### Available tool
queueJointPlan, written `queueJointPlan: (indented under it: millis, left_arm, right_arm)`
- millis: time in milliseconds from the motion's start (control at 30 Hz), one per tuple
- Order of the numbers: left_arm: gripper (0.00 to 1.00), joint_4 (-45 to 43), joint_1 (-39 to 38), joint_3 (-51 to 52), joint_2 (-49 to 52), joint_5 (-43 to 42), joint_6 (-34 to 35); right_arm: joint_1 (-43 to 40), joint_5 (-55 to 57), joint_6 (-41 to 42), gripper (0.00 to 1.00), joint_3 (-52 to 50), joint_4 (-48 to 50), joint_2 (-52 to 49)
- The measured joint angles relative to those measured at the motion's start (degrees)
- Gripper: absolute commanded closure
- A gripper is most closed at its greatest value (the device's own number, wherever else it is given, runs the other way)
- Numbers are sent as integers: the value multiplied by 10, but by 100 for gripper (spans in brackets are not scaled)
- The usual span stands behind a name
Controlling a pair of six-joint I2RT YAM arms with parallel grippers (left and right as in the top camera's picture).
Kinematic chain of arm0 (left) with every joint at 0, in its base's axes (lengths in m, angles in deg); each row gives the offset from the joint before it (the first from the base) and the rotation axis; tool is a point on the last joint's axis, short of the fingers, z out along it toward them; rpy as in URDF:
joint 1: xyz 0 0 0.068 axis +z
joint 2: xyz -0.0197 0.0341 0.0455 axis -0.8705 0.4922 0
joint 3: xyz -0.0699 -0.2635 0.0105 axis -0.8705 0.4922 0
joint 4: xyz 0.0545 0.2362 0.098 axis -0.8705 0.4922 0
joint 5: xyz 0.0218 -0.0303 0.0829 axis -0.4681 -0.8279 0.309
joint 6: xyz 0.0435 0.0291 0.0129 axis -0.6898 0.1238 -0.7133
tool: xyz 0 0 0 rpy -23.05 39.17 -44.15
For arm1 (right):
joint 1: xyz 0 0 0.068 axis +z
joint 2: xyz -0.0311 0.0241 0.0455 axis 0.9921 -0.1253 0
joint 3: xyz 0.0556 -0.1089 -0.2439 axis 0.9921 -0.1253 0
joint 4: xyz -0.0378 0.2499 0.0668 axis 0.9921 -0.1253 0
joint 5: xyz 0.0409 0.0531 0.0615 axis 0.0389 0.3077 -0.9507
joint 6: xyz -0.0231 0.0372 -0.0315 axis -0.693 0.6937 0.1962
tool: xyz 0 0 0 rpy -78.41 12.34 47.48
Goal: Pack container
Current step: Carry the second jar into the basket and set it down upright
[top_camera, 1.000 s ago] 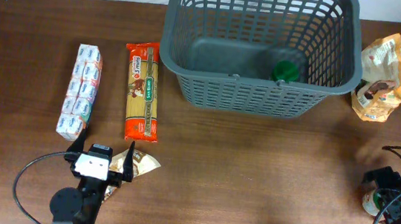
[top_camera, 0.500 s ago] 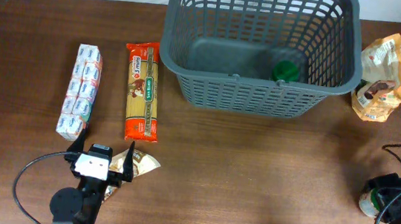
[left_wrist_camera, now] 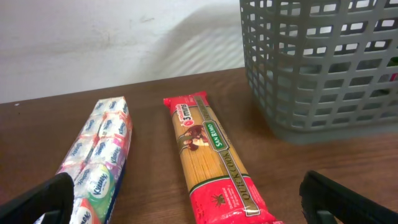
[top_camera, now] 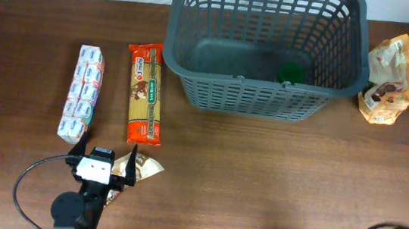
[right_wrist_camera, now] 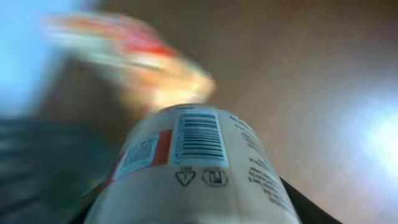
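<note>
**At the near right corner: jar in the right hand, one item in the container**

Right wrist view: right hand (right_wrist_camera: 193, 202) appears pinched on a jar (right_wrist_camera: 199, 162). Dark fingers (right_wrist_camera: 289, 198) flank its labelled wall, barcode facing the camera. The background is smeared, so I judge the jar is in transit. Overhead shows only a dark blur of that arm; the jar is not seen there.

Left hand (top_camera: 105, 154): spread, nothing between the fingers, well above the surface (top_camera: 259, 174) at front left. A packet (top_camera: 147, 168) lies just beside its right finger, probably the next pick.

Beyond it, pasta (top_camera: 146, 93) and a multipack (top_camera: 82, 94) lie flat, side by side and apart, long axes parallel. That lay suits a grasp from above, in my judgement.

Container (top_camera: 252, 97): far centre, upright, open top. A green item (top_camera: 293, 72) sits on the base against the near wall, right of middle. A bag (top_camera: 391, 81) stands outside, just right of the container; I cannot tell if they touch.

Count:
- hands: 2
- container: 1
- inside it: 1
- outside it: 1 each of pasta, multipack, packet, bag and jar

Five to pack, by estimate.
</note>
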Motion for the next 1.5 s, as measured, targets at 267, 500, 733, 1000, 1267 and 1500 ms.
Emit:
queueJointPlan:
  millis: [267,500,733,1000,1267,1500]
  left_arm:
    - [1,0,0,0,0,0,0]
    - [1,0,0,0,0,0,0]
    - [1,0,0,0,0,0,0]
    - [1,0,0,0,0,0,0]
    - [1,0,0,0,0,0,0]
    - [1,0,0,0,0,0,0]
  right_arm:
    - [248,-38,-6,96,224,35,24]
    - [444,40,5,96,236,47,-1]
    - [513,134,5,96,236,30,-132]
    - [514,161,5,96,235,-32,-275]
    - [514,163,5,96,234,-50,-310]
    - [514,162,5,96,224,-50,-313]
